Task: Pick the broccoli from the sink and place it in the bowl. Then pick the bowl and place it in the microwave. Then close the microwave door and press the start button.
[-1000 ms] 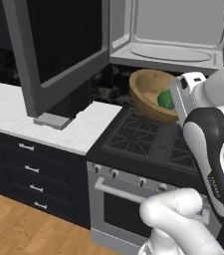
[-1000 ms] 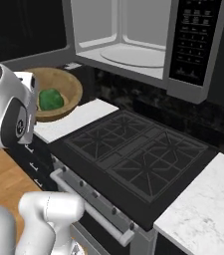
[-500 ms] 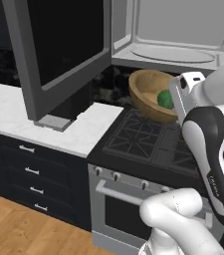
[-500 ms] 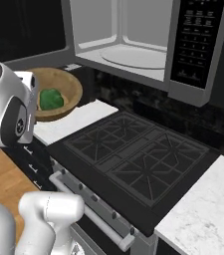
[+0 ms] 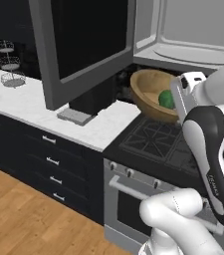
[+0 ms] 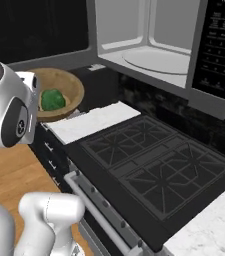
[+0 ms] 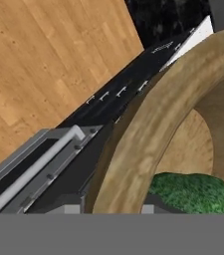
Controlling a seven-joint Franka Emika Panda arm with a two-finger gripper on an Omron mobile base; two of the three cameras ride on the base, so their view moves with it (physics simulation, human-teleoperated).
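Left base view: the wooden bowl (image 5: 152, 93) hangs tilted above the stove (image 5: 168, 144), below the open microwave (image 5: 193, 45); the arm covers its right rim and the gripper. The broccoli (image 5: 166, 98) lies inside, half hidden. The door (image 5: 86, 45) stands swung out. Right base view: the round tan bowl (image 6: 59, 92) holds the broccoli (image 6: 52, 100); the arm hides its left edge. Hand view: the thick grained rim (image 7: 153, 129) runs just beside the camera, the bumpy green floret (image 7: 190, 193) behind it; fingertips are not discernible, so the jaws' state cannot be told.
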